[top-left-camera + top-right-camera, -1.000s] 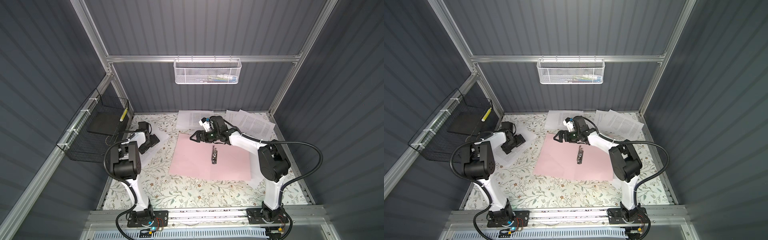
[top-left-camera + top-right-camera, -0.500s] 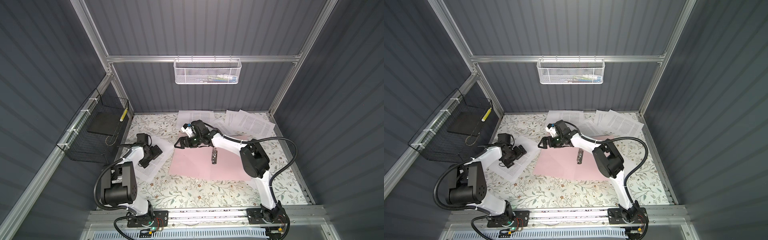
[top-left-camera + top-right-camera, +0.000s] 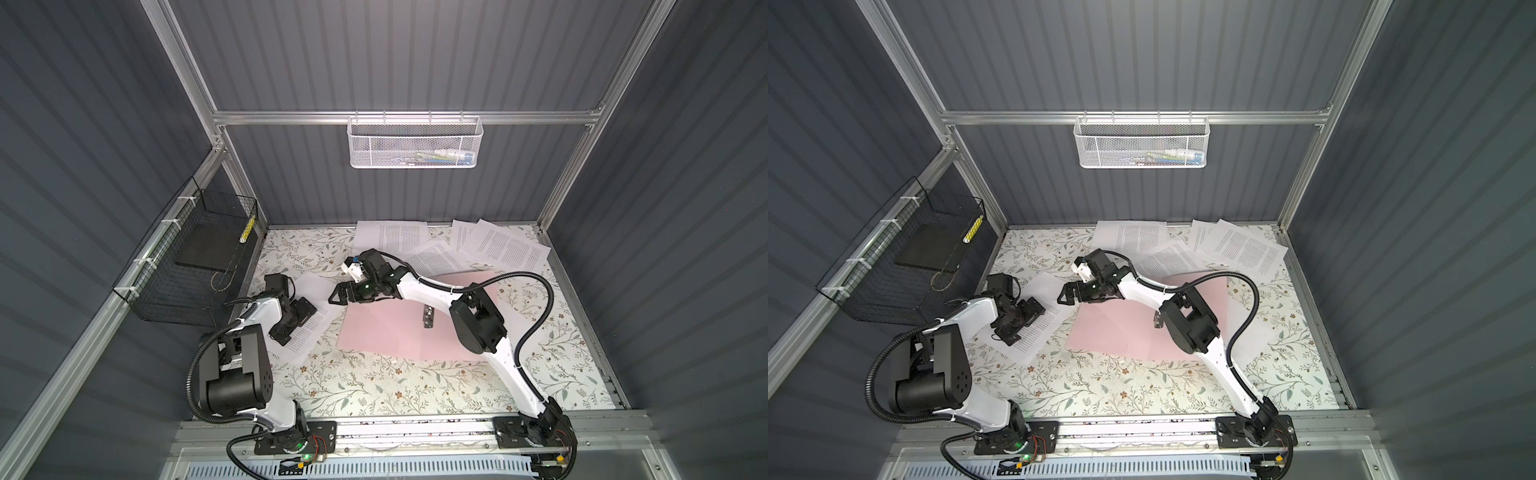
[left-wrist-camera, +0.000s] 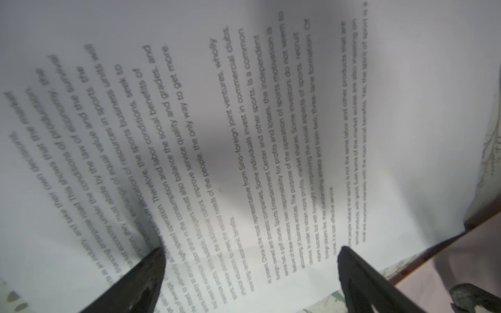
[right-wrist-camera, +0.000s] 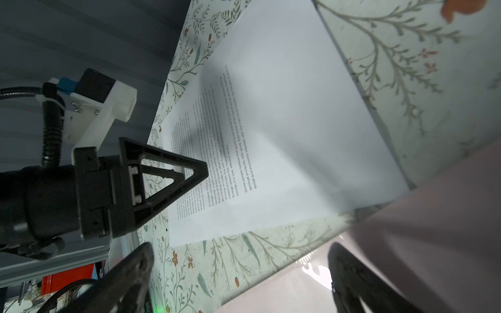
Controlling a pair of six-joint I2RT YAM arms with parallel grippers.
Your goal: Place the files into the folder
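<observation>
- Both top views: pink folder (image 3: 386, 336) lies unfolded on floral cloth (image 3: 374, 386); perhaps six files (image 3: 505, 249), four behind it, one left of it, one at its right side; two wall baskets (image 3: 415, 143).
- Left wrist alone: legible print; left gripper (image 4: 252, 252), jaws spread, over the left file.
- Right wrist: right gripper (image 5: 241, 249) gaping, empty, at the folder's corner.
</observation>
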